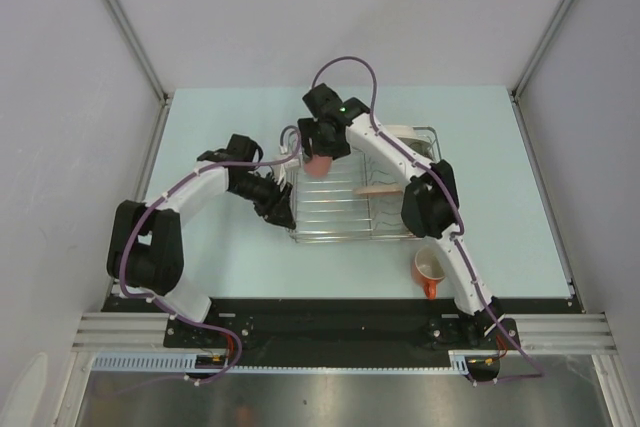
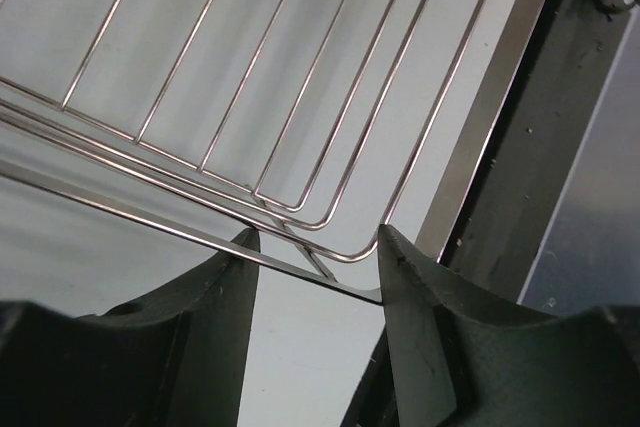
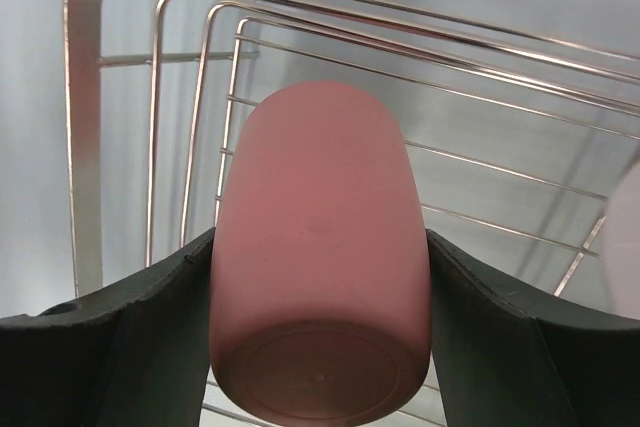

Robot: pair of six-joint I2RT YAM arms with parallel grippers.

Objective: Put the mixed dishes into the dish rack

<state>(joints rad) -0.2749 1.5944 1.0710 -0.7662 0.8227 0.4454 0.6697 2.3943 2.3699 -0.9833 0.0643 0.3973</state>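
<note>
Silver wire dish rack (image 1: 345,209) seen from above: orange mug (image 1: 430,269) stands near its near-right corner. Left wrist view: left gripper (image 2: 318,247) is spread, the rack's rim crossing the gap. Right wrist view: right gripper (image 3: 320,239) pinches the pink cup (image 3: 318,197) over the rack's corner.

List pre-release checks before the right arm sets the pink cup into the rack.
1. Grip: right gripper shut on pink cup, with fingers against both sides. ok
2. Position: the cup hangs over the dish rack, near its far-left corner. ok
3. Landing spot: the wires below are bare, and the plate sits further right. ok
4. Height of the cup above the wires: cannot tell
5. Left gripper: open astride the rack's near-left rim, apart from the cup. ok
6. Cup mouth: hidden, only its base faces the wrist camera. cannot tell
</note>
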